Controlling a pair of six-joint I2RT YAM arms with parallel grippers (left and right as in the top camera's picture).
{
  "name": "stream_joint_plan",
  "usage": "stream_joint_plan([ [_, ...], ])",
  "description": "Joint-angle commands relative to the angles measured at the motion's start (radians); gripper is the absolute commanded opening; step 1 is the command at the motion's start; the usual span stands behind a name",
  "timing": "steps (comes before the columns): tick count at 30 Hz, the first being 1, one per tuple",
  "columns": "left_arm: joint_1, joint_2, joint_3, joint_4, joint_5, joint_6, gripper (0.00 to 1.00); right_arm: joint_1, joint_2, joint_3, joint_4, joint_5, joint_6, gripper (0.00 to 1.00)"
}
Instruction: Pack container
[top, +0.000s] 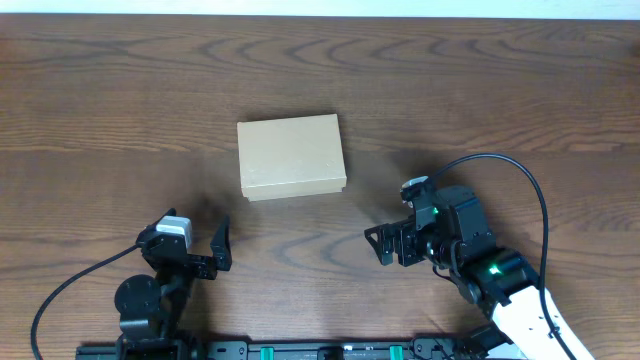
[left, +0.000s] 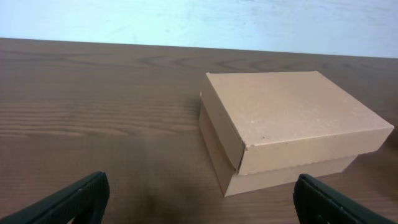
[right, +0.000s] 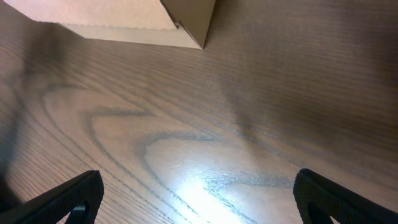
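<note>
The container (top: 291, 156), a plain brown cardboard box with its flap lid down, lies on the wooden table just left of centre. My left gripper (top: 186, 232) sits near the front edge, below and left of the box, open and empty. The left wrist view shows the container (left: 292, 118) ahead and to the right of the left gripper (left: 200, 193), with bare wood between the jaws. My right gripper (top: 392, 215) is open and empty, to the lower right of the box. Its wrist view shows the right gripper (right: 199, 186) over bare table, with one corner of the container (right: 124, 18) at the top left.
The wooden table (top: 500, 90) stretches all round the box with nothing else on it. A black cable (top: 520, 175) loops above the right arm, and another cable (top: 70, 290) trails from the left gripper.
</note>
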Motion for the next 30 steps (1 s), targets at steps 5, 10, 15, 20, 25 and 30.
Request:
stream_joint_plan([
  [5, 0.006, -0.008, -0.026, -0.001, -0.004, 0.017, 0.95, 0.031, -0.222, -0.098, 0.039, 0.120, -0.032, 0.99],
  [10, 0.006, -0.008, -0.026, -0.001, -0.004, 0.017, 0.95, 0.072, -0.517, -0.277, 0.143, 0.134, -0.033, 0.99],
  [15, 0.006, -0.008, -0.026, 0.000, -0.004, 0.017, 0.95, 0.074, -0.751, -0.399, 0.149, 0.137, -0.033, 0.99],
  [20, 0.006, -0.008, -0.026, -0.001, -0.004, 0.017, 0.95, 0.074, -0.867, -0.443, 0.153, 0.131, -0.032, 0.99],
  [25, 0.006, -0.008, -0.026, -0.001, -0.004, 0.017, 0.95, 0.074, -0.935, -0.443, 0.153, 0.130, -0.032, 0.99],
  [30, 0.006, -0.008, -0.026, -0.001, -0.004, 0.017, 0.95, 0.074, -0.935, -0.444, 0.156, 0.130, -0.032, 0.99],
])
